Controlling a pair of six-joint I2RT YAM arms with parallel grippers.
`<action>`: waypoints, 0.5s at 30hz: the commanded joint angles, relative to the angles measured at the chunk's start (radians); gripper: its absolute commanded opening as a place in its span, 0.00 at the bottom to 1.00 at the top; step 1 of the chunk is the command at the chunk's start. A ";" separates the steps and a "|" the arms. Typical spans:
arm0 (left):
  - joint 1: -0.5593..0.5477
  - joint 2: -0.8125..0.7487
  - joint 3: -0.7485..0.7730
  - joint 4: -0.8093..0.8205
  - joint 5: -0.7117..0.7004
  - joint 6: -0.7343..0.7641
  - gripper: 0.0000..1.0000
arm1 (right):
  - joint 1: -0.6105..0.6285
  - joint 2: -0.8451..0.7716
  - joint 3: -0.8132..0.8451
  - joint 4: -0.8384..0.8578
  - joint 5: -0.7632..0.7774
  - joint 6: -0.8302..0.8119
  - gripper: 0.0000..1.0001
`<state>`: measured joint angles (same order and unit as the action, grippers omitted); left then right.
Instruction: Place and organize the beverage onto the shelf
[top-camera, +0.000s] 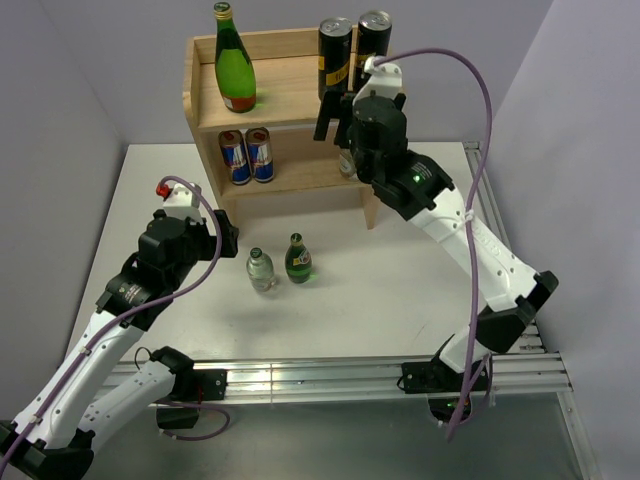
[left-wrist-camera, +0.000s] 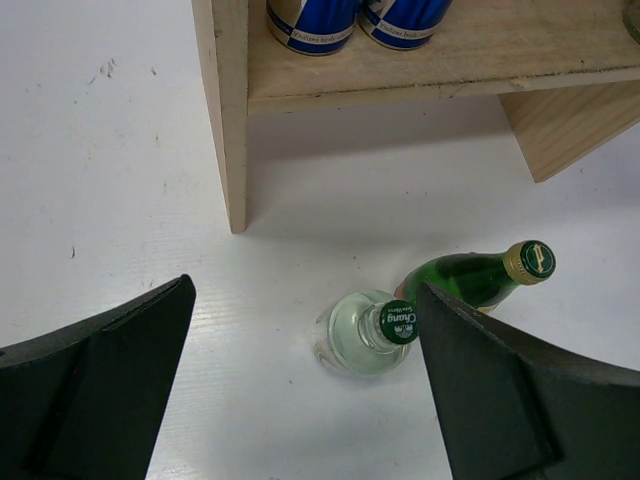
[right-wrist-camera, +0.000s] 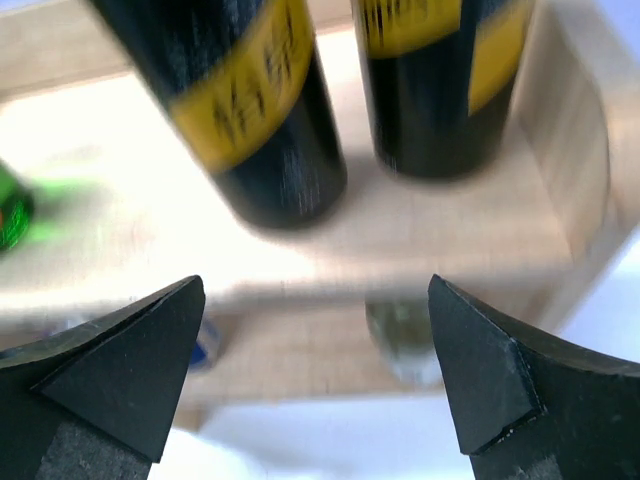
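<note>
Bare, matt light wood with visible grain forms the shelf; two black cans with yellow bands and a tall green glass bottle gleam glossy on top, above a smooth, matt white table, faintly scuffed.

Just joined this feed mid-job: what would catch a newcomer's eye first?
The wooden shelf at the back stands out, with the right hand open right before two black-and-yellow cans on its top board. A tall green bottle stands at that board's left end. On the table, a clear bottle and a small green bottle stand in front of the open left hand.
</note>
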<state>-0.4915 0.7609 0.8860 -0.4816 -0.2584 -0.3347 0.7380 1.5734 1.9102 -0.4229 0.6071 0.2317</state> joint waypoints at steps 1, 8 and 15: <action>0.008 -0.003 -0.007 0.035 0.011 0.000 0.99 | 0.061 -0.094 -0.091 -0.037 0.042 0.043 1.00; 0.010 0.015 -0.005 0.038 0.031 0.002 0.99 | 0.234 -0.262 -0.302 -0.019 0.135 0.104 1.00; -0.005 0.124 0.013 0.040 0.283 0.017 0.99 | 0.392 -0.413 -0.631 -0.014 0.175 0.283 1.00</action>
<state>-0.4881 0.8253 0.8852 -0.4679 -0.1402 -0.3336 1.0962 1.2148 1.3724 -0.4511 0.7307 0.3996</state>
